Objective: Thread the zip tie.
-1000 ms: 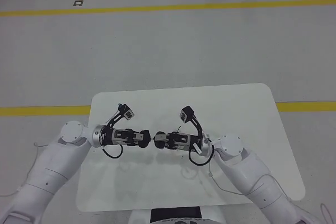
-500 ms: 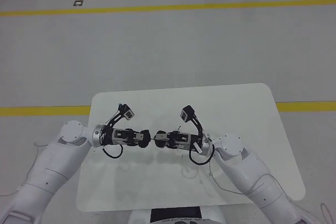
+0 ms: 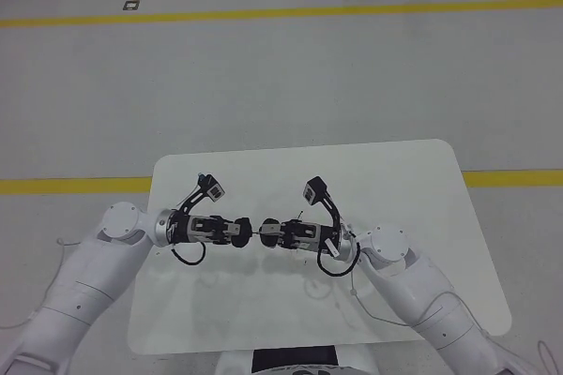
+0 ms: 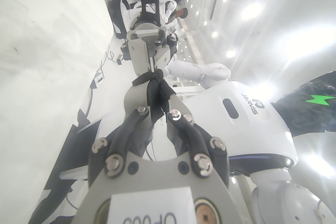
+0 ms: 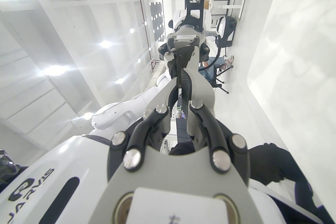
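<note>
**Spotter:** Black and ribbed, the zip tie [image 5: 185, 95] sits pinched in your right fingers [image 5: 194, 83]. They are closed flat on the strap, and it runs straight out past their tips.

**Checker:** And your left fingers [image 4: 141, 91]?

**Spotter:** Pressed together too, on a dark bunch at their tips. You cannot tell strap from padding there, but from above a thin dark line bridges the two sets of tips, so I judge they hold the other end.

**Checker:** What does your next move turn on?

**Spotter:** That line. Your two sets of fingers point tip to tip above the desk [image 3: 422, 178], near but apart, and the tie's long axis lies along both. Neither arm is nearer.

**Checker:** Its look?

**Spotter:** Thin and nearly straight, with no loop you can see. Head and tail are too small to tell apart.
</note>
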